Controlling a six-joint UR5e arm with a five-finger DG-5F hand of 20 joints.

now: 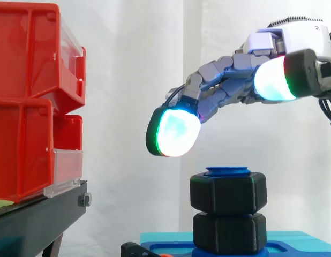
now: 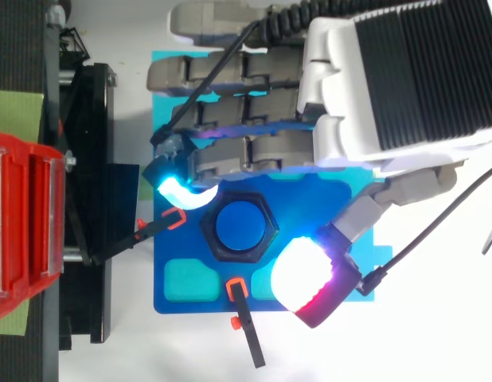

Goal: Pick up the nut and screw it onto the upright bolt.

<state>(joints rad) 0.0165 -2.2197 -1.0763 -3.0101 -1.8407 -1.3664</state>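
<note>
The hand (image 1: 230, 80) is hovering just above the bolt (image 2: 239, 225), fingers extending loosely and gripping nothing. The nut (image 1: 227, 191) is sitting around the bolt's top, apart from the fingertips. A blue base (image 2: 176, 296) is lying beneath the bolt.

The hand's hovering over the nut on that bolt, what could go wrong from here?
The nut sits at the top of the bolt, above the lower black hex, so it may be only lightly threaded; a sideways nudge could tip it. The open hand hangs above; a pad could land on the nut's edge.
</note>
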